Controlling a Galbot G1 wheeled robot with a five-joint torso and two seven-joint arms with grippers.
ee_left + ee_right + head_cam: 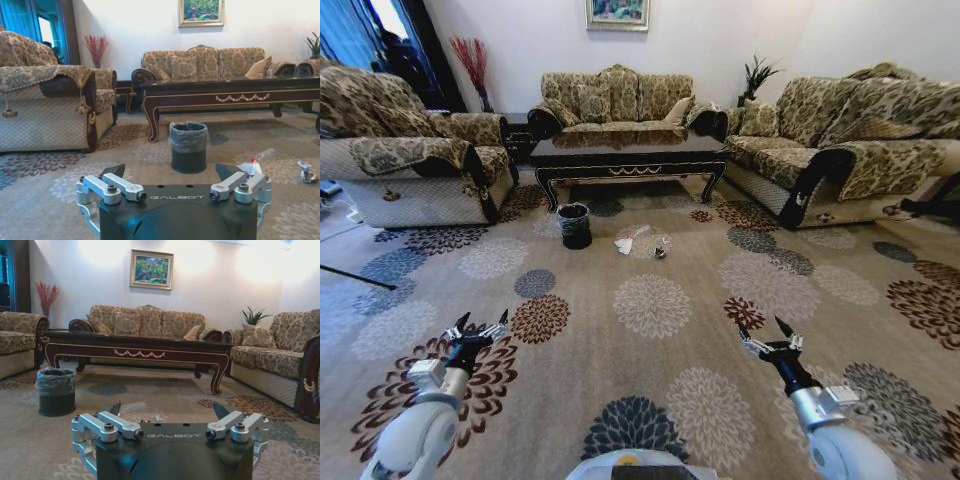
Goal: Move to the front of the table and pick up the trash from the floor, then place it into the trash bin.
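Hovering low over the floor (650,360), left gripper (477,327) and right gripper (767,333) are held spread, empty. Trash (638,242) is seen ahead beside the trash bin (574,225), before the table (630,152).

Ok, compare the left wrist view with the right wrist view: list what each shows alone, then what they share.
Left wrist alone: the open left gripper, the clear plastic bottle with red cap, a tiny dark shiny scrap and tall blue curtains.

Right wrist alone: the open right gripper.

Both: the glossy dark wood coffee table, the small round black bin with clear liner, the patterned beige carpet and the framed painting.
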